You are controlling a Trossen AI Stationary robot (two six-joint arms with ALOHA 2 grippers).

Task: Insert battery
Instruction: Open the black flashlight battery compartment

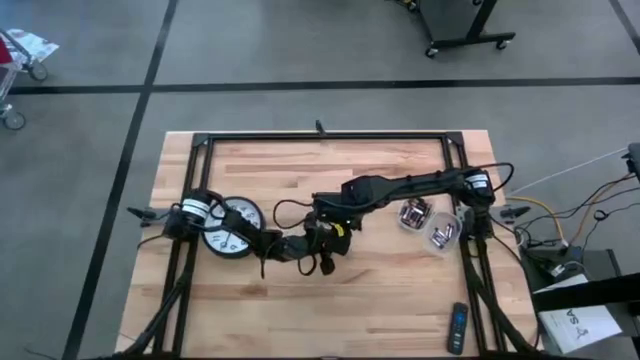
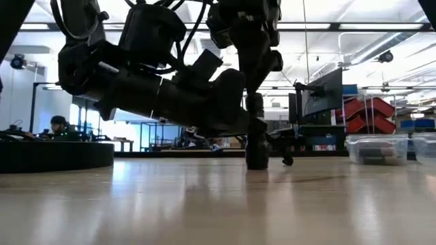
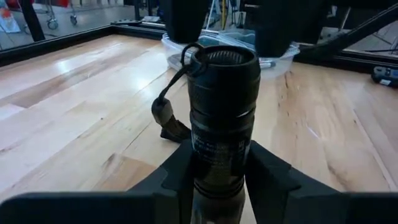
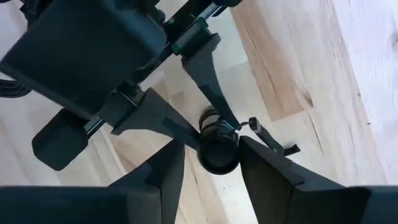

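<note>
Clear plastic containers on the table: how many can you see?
2. One small clear plastic container sits right of centre under the right arm; the second lies beside it, nearer the table's right edge. The arms might hide others.

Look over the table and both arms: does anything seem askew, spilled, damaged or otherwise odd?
Nothing stands out. The left gripper clamps the black cylindrical flashlight, the right gripper straddles its end, and the clear plastic containers sit unspilled on the wooden table.

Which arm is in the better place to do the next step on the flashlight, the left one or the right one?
Probably the right. The left gripper already clamps the flashlight upright near the table's middle. The right gripper hangs directly above its open-looking end, fingers apart, free to work there.
</note>
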